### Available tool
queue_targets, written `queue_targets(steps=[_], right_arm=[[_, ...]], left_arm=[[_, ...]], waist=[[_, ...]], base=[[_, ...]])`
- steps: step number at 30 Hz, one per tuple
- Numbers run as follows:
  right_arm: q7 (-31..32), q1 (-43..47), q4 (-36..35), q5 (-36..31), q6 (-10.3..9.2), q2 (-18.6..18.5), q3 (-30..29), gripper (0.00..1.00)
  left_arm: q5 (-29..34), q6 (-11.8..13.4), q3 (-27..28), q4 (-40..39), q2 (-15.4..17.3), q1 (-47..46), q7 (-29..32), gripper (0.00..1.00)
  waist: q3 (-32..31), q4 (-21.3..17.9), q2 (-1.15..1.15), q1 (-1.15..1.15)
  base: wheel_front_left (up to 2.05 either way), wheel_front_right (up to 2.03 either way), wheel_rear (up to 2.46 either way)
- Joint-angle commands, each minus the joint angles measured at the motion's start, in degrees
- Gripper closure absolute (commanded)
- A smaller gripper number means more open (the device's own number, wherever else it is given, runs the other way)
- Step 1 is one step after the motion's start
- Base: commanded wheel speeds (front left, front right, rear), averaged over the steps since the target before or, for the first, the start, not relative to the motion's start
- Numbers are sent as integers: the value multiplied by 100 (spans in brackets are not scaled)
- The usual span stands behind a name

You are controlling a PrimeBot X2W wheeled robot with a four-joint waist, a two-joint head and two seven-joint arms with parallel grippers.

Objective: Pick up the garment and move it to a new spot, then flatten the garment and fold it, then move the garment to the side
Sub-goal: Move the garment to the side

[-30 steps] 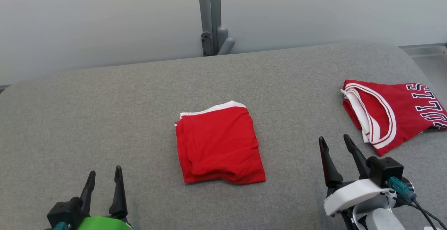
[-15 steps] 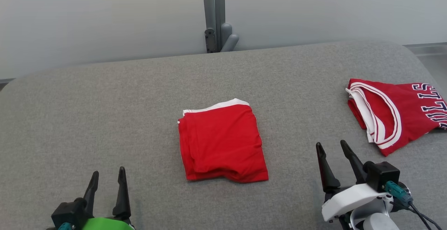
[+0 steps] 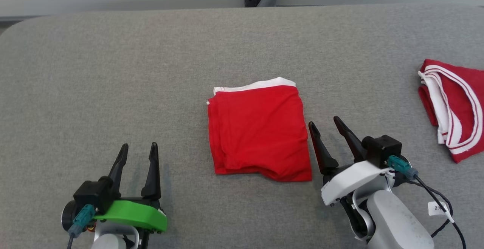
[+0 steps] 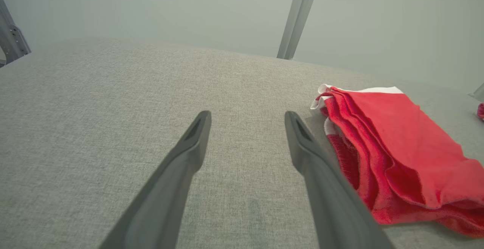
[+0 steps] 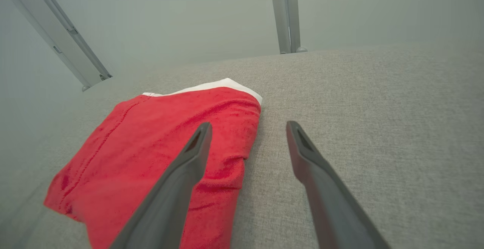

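Left gripper (image 3: pixel 139 145) and right gripper (image 3: pixel 323 121) both spread, empty; folded garment (image 3: pixel 259 128) lies just beside the right gripper's fingers (image 3: pixel 319 147); I'd pinch every layer together, low.

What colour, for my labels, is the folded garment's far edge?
White edge; head view shows it best.

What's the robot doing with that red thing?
The robot is tidying clothes. A red garment lies folded in the middle of the grey table. Both hands are open and hold nothing: the right hand sits close beside the garment's right edge, the left hand farther off. Another red-and-white garment lies to the right.
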Motion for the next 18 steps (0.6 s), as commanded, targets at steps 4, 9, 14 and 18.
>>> queue_targets(steps=[4, 9, 14, 18], right_arm=[[-11, -358, 628, 362, -3, -62, 206, 0], [-10, -640, 1215, 834, -2, -50, 552, 0], [3, -694, 1310, 969, -2, -94, 646, 100], [-1, -584, 1099, 885, -5, -94, 376, 100]], left_arm=[[-85, 36, -114, 32, 20, -222, 0, 0], [-73, 49, -183, 27, 19, -297, 0, 0], [-76, 39, -131, -14, 18, -222, 0, 0], [34, 27, -56, -2, 21, -85, 0, 0]], waist=[[583, 612, 39, 0], [637, 712, 39, 0], [534, 593, 39, 0], [376, 166, 39, 0]], base=[[0, 0, 0], [0, 0, 0], [0, 0, 0], [0, 0, 0]])
